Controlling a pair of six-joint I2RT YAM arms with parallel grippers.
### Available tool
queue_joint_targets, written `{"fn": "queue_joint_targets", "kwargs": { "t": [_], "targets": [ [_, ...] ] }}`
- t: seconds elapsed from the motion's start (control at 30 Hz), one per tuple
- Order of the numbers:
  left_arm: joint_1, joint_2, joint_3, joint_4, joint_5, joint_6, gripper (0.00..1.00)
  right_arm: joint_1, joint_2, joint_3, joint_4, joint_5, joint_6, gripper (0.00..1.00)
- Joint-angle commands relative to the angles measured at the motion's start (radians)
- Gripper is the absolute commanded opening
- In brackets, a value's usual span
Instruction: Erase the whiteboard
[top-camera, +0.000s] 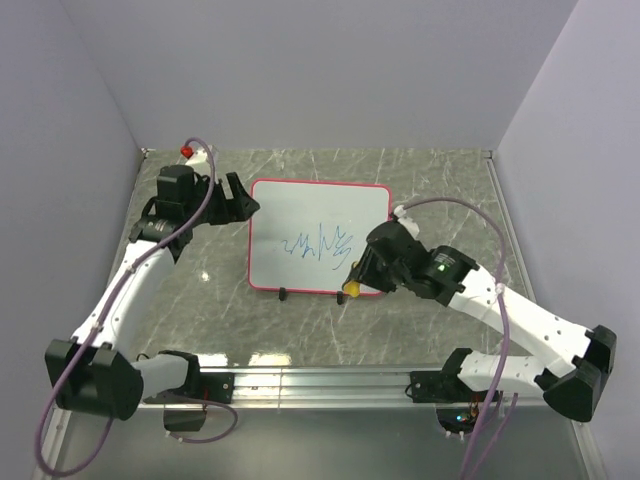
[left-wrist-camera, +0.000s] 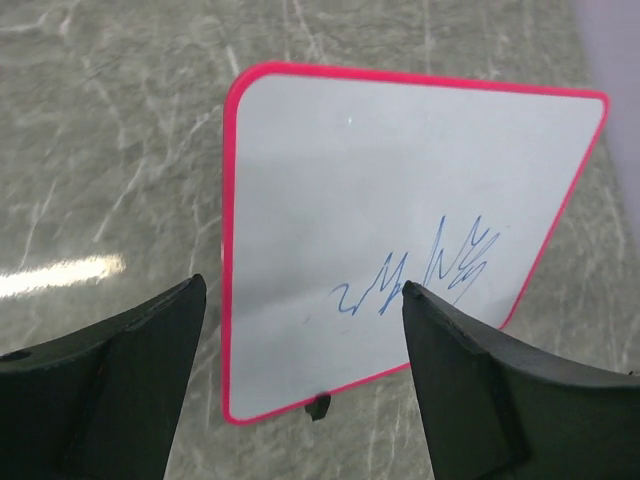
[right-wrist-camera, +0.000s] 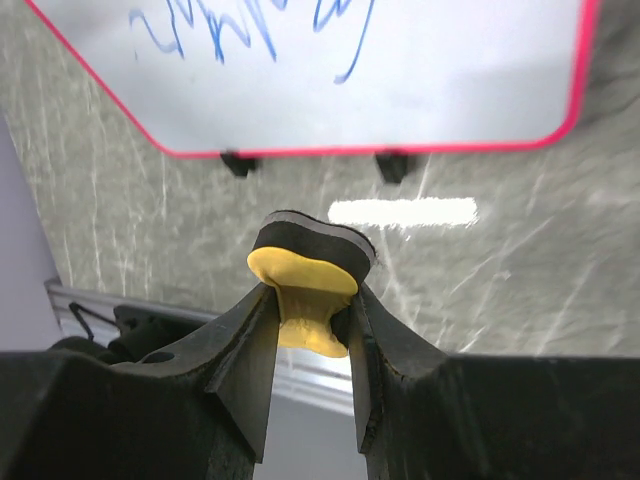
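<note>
The whiteboard (top-camera: 300, 205), white with a red-pink rim, stands upright at the table's middle. Blue scribbles (top-camera: 318, 245) cross its lower half. Two small black clips (right-wrist-camera: 238, 163) sit on its lower edge. My left gripper (top-camera: 240, 197) hovers by the board's left edge, open and holding nothing; in the left wrist view the left gripper (left-wrist-camera: 304, 288) frames the whiteboard (left-wrist-camera: 380, 170) and its scribbles (left-wrist-camera: 430, 270). My right gripper (top-camera: 355, 280) is at the board's right side, shut on a yellow eraser (right-wrist-camera: 305, 285) with a dark felt face. That eraser (top-camera: 351, 289) hangs just off the rim.
The table (top-camera: 200, 290) is grey marble-patterned, enclosed by pale walls at the left, back and right. A small red fitting (top-camera: 186, 150) sits on the left arm. A metal rail (top-camera: 320, 380) runs along the near edge between the arm bases.
</note>
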Motion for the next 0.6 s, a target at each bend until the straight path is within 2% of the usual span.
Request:
{"fn": "queue_joint_targets", "kwargs": {
  "t": [0.0, 0.13, 0.27, 0.37, 0.57],
  "targets": [
    [0.075, 0.053, 0.000, 0.178, 0.260, 0.052, 0.84, -0.070, -0.048, 0.054, -0.036, 0.038, -0.126, 0.00],
    [0.149, 0.148, 0.012, 0.247, 0.384, 0.045, 0.79, -0.133, -0.035, 0.103, -0.046, 0.024, -0.200, 0.00],
    [0.155, 0.257, 0.026, 0.284, 0.492, 0.074, 0.72, -0.167, 0.021, 0.166, -0.063, 0.019, -0.258, 0.00],
    [0.155, 0.331, 0.029, 0.339, 0.570, 0.070, 0.71, -0.182, 0.064, 0.212, -0.069, 0.022, -0.291, 0.00],
    [0.157, 0.428, 0.046, 0.384, 0.581, 0.058, 0.65, -0.214, 0.108, 0.258, -0.042, 0.002, -0.344, 0.00]
  ]
}}
